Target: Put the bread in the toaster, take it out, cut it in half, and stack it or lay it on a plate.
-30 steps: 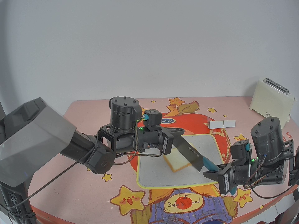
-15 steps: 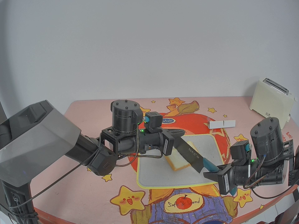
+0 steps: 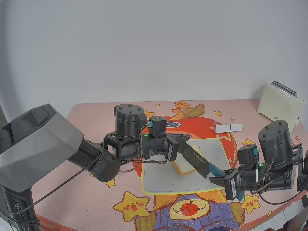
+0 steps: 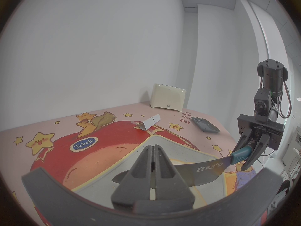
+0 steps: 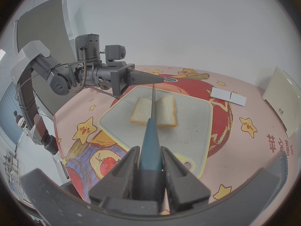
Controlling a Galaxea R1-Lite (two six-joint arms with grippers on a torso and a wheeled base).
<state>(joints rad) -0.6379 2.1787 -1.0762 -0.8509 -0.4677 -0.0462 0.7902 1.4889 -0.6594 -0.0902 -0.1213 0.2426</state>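
Observation:
A slice of bread [image 3: 183,166] lies on the pale cutting board [image 3: 160,180]. My right gripper [image 3: 221,178] is shut on the teal handle of a dark knife [image 3: 195,159], whose blade runs across the slice. From the right wrist the blade [image 5: 153,101] stands between two bread halves [image 5: 141,110], with the right gripper [image 5: 150,150] around the handle [image 5: 150,138]. My left gripper [image 3: 185,138] is shut with nothing in it, its tip [image 5: 158,78] over the blade's far end. I cannot tell if it touches the blade [image 4: 200,171].
The cream toaster [image 3: 280,103] stands at the table's far right corner. A folded white card [image 3: 228,127] lies beyond the board. A dark flat tray [image 4: 205,124] sits near the toaster. The pink table [image 3: 96,119] ends close behind both arms.
The left gripper has shifted slightly down over the blade. The bread now shows more on the far side of the knife. The right arm has barely moved.

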